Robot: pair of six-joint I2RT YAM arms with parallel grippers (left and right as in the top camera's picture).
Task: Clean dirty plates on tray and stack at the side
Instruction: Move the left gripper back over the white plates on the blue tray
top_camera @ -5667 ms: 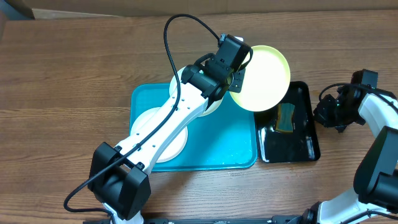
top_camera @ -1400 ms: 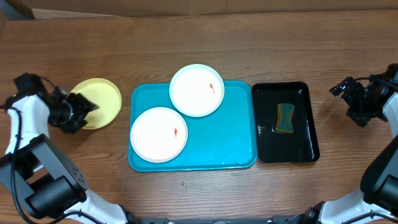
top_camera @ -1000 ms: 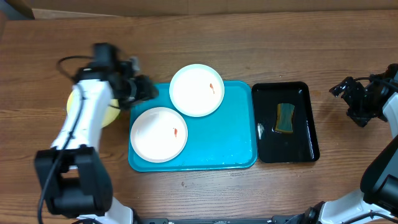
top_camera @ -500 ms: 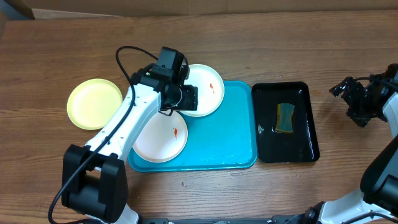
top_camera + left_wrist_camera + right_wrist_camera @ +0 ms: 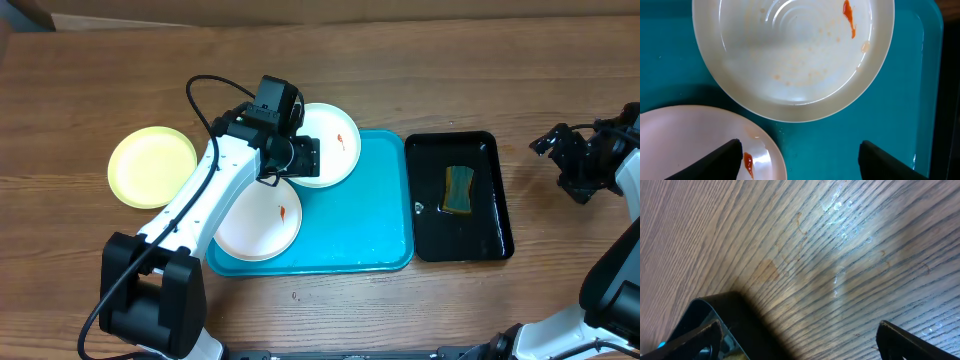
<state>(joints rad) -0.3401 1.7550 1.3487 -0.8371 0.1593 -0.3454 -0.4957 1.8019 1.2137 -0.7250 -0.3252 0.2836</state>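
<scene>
The turquoise tray [image 5: 370, 230] holds two white plates. The rear plate [image 5: 335, 145] overhangs the tray's back rim and has an orange-red smear. The front plate [image 5: 255, 225] has a smear too. A yellow-green plate [image 5: 152, 166] lies on the table left of the tray. My left gripper [image 5: 300, 158] hovers open above the gap between the two white plates. In the left wrist view the rear plate [image 5: 790, 55] fills the top, the front plate [image 5: 700, 145] sits lower left, and the left gripper [image 5: 800, 160] holds nothing. My right gripper [image 5: 560, 160] stands open over bare wood.
A glossy black tray [image 5: 495, 235] with a green-yellow sponge [image 5: 459, 190] sits right of the turquoise tray. Its corner [image 5: 715, 325] shows in the right wrist view beside the right gripper [image 5: 800, 340]. A black cable loops above the left arm.
The left arm left the yellow-green plate on the table and swung right over the white plates. In the last half second it barely shifted. The right arm rose a little and moved right.
</scene>
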